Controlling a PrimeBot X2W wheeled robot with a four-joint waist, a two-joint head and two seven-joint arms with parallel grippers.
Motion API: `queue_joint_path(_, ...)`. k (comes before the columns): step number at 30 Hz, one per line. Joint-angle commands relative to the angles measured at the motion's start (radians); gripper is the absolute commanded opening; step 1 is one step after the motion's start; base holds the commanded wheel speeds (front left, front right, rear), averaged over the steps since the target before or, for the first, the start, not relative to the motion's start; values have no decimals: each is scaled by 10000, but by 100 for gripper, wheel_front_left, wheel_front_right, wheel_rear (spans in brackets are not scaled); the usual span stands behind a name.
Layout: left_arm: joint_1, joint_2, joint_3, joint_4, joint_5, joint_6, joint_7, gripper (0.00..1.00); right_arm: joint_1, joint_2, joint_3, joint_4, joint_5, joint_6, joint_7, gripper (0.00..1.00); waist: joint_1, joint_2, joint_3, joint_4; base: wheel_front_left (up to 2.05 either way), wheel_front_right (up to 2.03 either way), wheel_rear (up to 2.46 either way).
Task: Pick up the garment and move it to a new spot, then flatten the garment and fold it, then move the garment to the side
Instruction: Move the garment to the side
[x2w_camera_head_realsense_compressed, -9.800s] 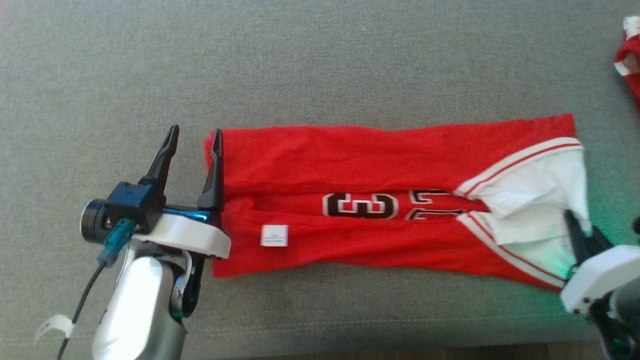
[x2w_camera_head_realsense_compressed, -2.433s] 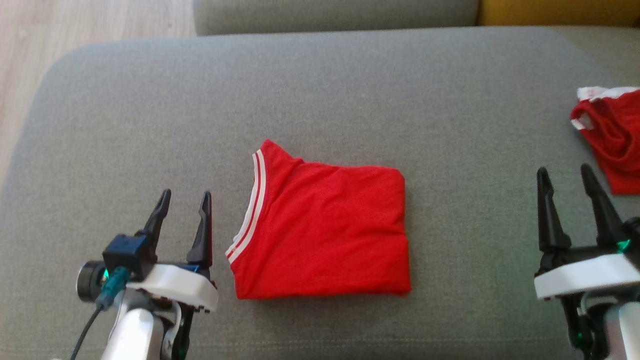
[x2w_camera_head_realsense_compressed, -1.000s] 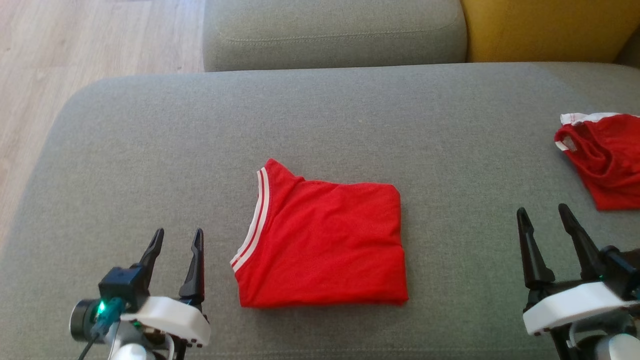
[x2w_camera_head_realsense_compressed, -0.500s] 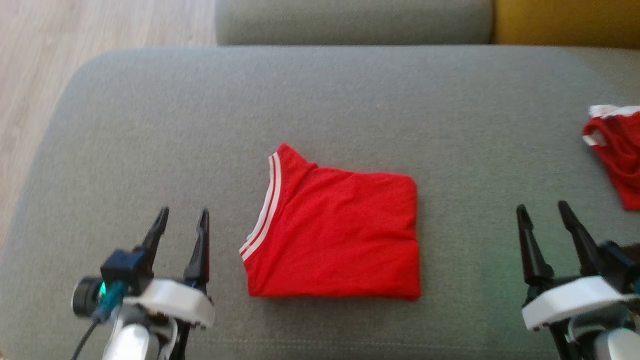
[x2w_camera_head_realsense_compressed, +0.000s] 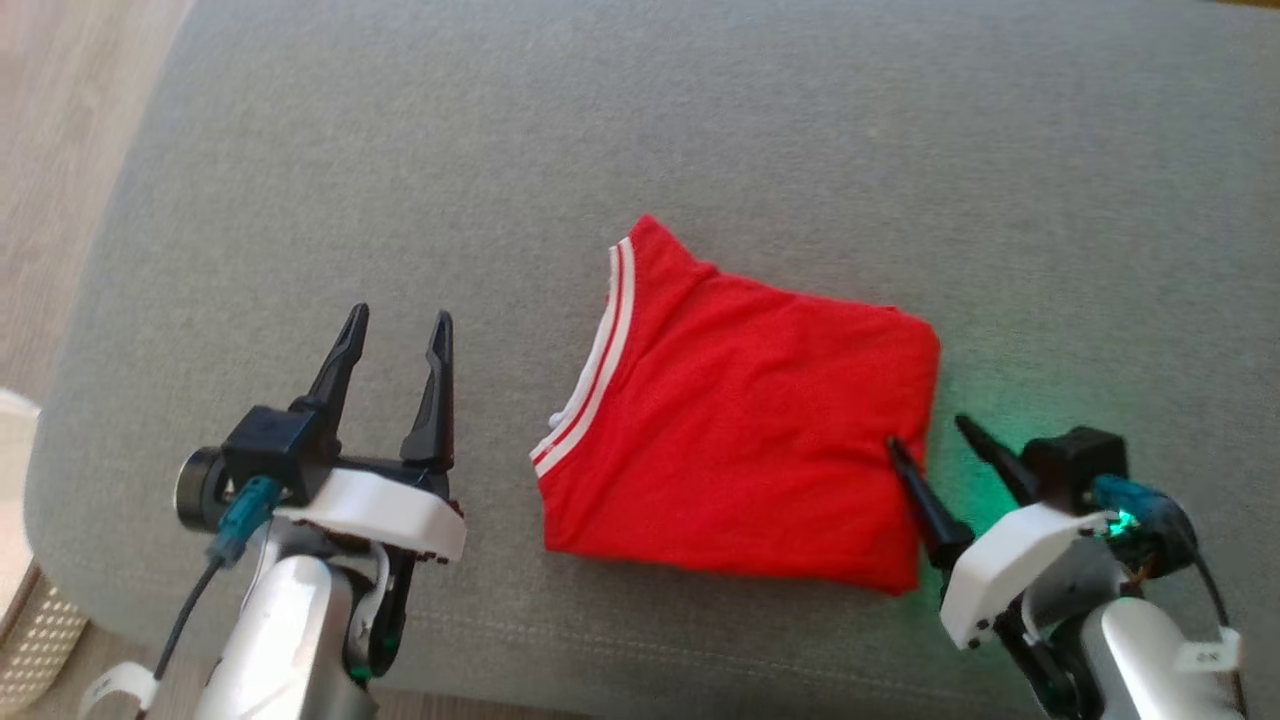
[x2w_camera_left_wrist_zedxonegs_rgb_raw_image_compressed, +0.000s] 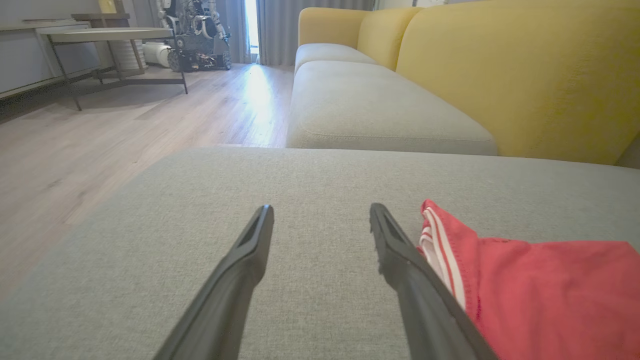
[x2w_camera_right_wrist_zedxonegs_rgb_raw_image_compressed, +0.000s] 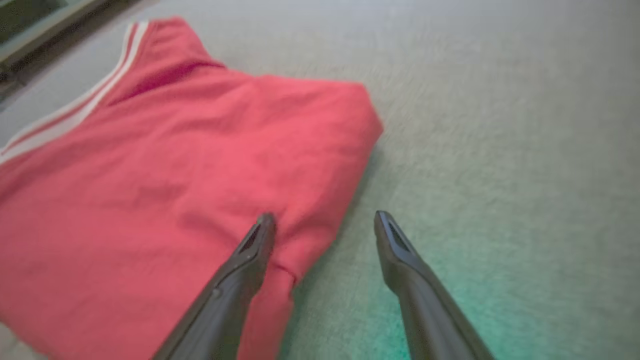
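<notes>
The garment (x2w_camera_head_realsense_compressed: 745, 430), a red jersey with white-striped trim, lies folded into a compact rectangle on the grey cushion (x2w_camera_head_realsense_compressed: 640, 130). My right gripper (x2w_camera_head_realsense_compressed: 928, 438) is open and straddles the garment's right edge: one finger lies over the red cloth, the other over bare cushion. In the right wrist view the gripper (x2w_camera_right_wrist_zedxonegs_rgb_raw_image_compressed: 322, 220) shows the same straddle across the folded edge of the garment (x2w_camera_right_wrist_zedxonegs_rgb_raw_image_compressed: 165, 165). My left gripper (x2w_camera_head_realsense_compressed: 398, 325) is open over the cushion, left of the trim and apart from it. In the left wrist view the gripper (x2w_camera_left_wrist_zedxonegs_rgb_raw_image_compressed: 320, 210) has the garment (x2w_camera_left_wrist_zedxonegs_rgb_raw_image_compressed: 540, 290) just right of its right finger.
The cushion's front edge (x2w_camera_head_realsense_compressed: 640, 650) runs below the garment. Wooden floor (x2w_camera_head_realsense_compressed: 60, 140) lies to the left, with a pale perforated basket (x2w_camera_head_realsense_compressed: 30, 640) at the lower left. A yellow sofa (x2w_camera_left_wrist_zedxonegs_rgb_raw_image_compressed: 500, 70) and a low table (x2w_camera_left_wrist_zedxonegs_rgb_raw_image_compressed: 100, 35) stand beyond the cushion.
The head camera has tilted down and turned. My right gripper has swung left and now straddles the garment's right edge. The left gripper stays open beside the trim.
</notes>
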Motion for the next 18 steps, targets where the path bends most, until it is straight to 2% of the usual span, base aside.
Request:
queue_joint_path(1, -439, 61, 256, -256, 38, -17, -138, 100, -278, -187, 275, -198, 124, 37, 162, 100, 0, 0, 141, 149, 0, 0, 0)
queue_joint_path(6, -566, -19, 262, -104, 32, -17, -188, 100, -330, -275, 474, 149, 411, 37, 1105, 100, 0, 0, 201, 185, 0, 0, 0)
queue_joint_path(7, -574, -24, 279, -84, 33, -16, -193, 100, -359, -281, 479, 130, 459, 37, 1161, 48, 0, 0, 204, 169, 0, 0, 0)
queue_joint_path(8, -578, -28, 298, -68, 33, -15, -196, 100, -385, -285, 483, 112, 492, 37, 1193, 0, 0, 0, 203, 146, 0, 0, 0)
queue_joint_path(14, -581, -25, 374, -178, 101, -52, -205, 100, -664, -377, 463, -137, 558, 37, 1028, 0, 0, 0, 193, -204, 0, 0, 0)
queue_joint_path(18, -551, 38, 436, -276, 187, -91, -206, 100, -815, -677, 259, -542, 393, 37, 735, 0, 0, 0, 243, -680, 0, 0, 0)
